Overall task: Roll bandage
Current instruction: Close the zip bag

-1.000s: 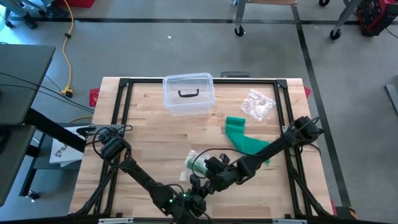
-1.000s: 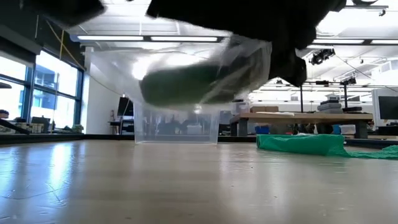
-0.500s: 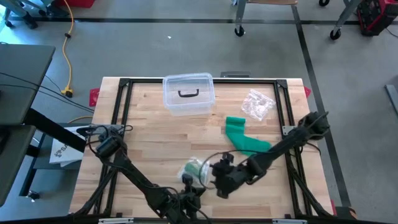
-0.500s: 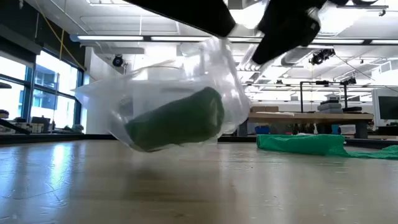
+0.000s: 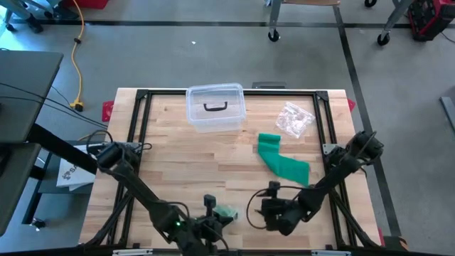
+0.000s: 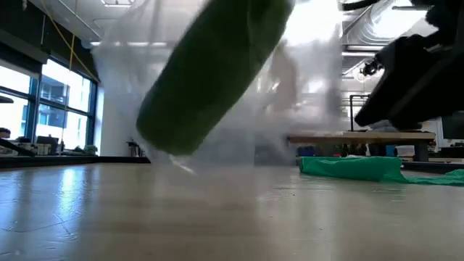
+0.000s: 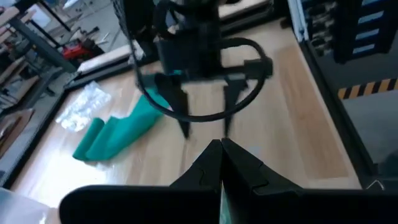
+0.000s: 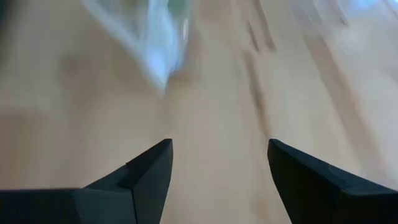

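Left hand [image 5: 212, 213]: clenched at the near edge of the counter [image 5: 178, 153], left of centre; you have it pinching the clear bag [image 6: 297, 87] that wraps the rolled green bandage [image 5: 226, 212], lifted clear of the wood. The low view shows the roll [image 6: 210, 72] tilted inside the plastic, hanging above the surface.

Right hand [image 5: 269, 210]: released, fingers partly open, empty, just right of the bagged roll and apart from it.

Loose green bandage [image 5: 281, 161]: unrolled strip lying flat, right of centre, its near end right beside the right hand.

Clear lidded box [image 5: 215, 107]: far side, centre. Crumpled clear wrapper [image 5: 294, 119]: far right.

Risks, as you should judge them: only thin plastic is pinched, so the roll may slide out or the film may tear if you swing the arm. With both hands this close, an approach by the right one could knock the bag or clash with the left.
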You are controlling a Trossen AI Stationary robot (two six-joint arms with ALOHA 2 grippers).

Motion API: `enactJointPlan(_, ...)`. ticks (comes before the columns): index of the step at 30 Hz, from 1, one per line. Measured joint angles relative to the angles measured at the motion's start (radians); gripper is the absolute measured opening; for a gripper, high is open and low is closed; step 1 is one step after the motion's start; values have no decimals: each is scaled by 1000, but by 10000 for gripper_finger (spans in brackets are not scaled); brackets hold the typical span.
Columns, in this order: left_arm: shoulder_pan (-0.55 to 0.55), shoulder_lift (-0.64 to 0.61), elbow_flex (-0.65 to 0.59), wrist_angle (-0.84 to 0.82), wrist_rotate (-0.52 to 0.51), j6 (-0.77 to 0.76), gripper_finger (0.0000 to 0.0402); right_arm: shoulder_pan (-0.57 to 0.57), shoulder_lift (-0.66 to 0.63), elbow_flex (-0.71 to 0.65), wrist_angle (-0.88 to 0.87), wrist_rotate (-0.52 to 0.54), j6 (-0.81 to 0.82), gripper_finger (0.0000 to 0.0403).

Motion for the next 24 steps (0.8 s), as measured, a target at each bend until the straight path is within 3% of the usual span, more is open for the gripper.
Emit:
enactJointPlan(4,7,-33,0,2,4,28,0,-10,0,-118,450,2,-139,252)
enactJointPlan(6,13,-41,0,6,4,28,0,-13,-1,-142,564,-39,-204,252)
enactJointPlan(11,29,-44,0,10,8,14,0,-10,-1,-146,516,-195,-239,252)
enactJointPlan(19,57,-45,0,35,59,2,0,3,8,-146,489,-36,-143,241)
enactJointPlan(24,66,-45,0,35,64,2,0,-16,8,-147,515,-105,-169,184)
